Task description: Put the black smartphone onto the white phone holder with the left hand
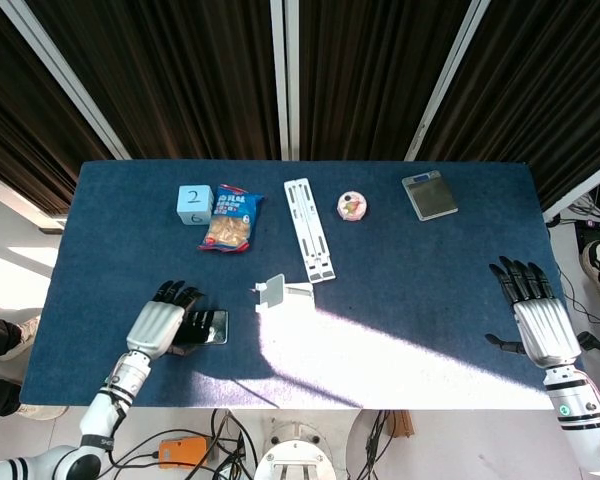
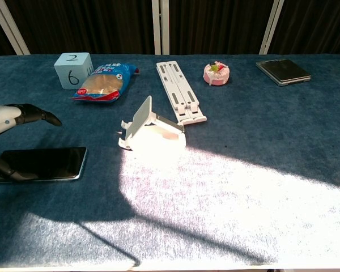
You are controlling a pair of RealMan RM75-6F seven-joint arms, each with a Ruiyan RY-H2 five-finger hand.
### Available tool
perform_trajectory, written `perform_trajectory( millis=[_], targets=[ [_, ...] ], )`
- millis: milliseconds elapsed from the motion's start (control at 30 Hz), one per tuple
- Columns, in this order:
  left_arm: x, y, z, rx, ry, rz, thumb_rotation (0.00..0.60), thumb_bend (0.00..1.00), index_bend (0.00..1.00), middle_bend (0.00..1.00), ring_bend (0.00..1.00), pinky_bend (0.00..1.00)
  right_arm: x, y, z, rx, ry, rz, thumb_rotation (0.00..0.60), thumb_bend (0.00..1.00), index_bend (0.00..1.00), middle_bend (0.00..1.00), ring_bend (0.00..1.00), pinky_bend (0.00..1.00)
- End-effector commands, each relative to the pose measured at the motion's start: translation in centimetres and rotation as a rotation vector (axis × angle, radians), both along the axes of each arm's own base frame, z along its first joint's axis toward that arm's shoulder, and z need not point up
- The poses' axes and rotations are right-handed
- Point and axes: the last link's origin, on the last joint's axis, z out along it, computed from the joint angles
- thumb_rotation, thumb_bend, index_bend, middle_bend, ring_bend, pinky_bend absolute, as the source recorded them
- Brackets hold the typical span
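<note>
The black smartphone lies flat on the blue table near the front left; in the chest view the smartphone shows at the left edge. My left hand hovers over the phone's left end with its fingers stretched out above the screen and the thumb low by the phone's near edge, gripping nothing. The white phone holder stands to the right of the phone, and the chest view has the holder upright with its back plate tilted. My right hand hovers open at the table's right edge.
Along the back stand a light blue numbered cube, a snack bag, a flat white folding stand, a small pink round item and a grey flat device. A bright sun patch covers the table's front middle.
</note>
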Motion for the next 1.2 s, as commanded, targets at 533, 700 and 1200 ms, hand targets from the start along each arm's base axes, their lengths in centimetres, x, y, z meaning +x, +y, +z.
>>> perform_trajectory(
  millis=[533,700,1200],
  targets=[
    [-1.2,0.3,-1.8,-0.030,0.090,0.103,0.600,0.12,0.20,0.12,0.00,0.00,-0.3,-0.2,-0.2,0.001,-0.010,-0.014,0.600,0.05,0.00,0.02,0.00,0.00],
    [-1.2,0.4,-2.0,-0.041,0.083,0.114,0.600,0.15,0.27,0.12,0.00,0.00,-0.4,-0.2,-0.2,0.000,-0.014,-0.019,0.600,0.05,0.00,0.02,0.00,0.00],
    [-0.7,0.6,-1.9,0.005,-0.087,0.043,0.600,0.24,0.44,0.44,0.31,0.21,-0.5,-0.1,-0.2,-0.007,-0.020,-0.023,0.600,0.05,0.00,0.02,0.00,0.00]
  ],
)
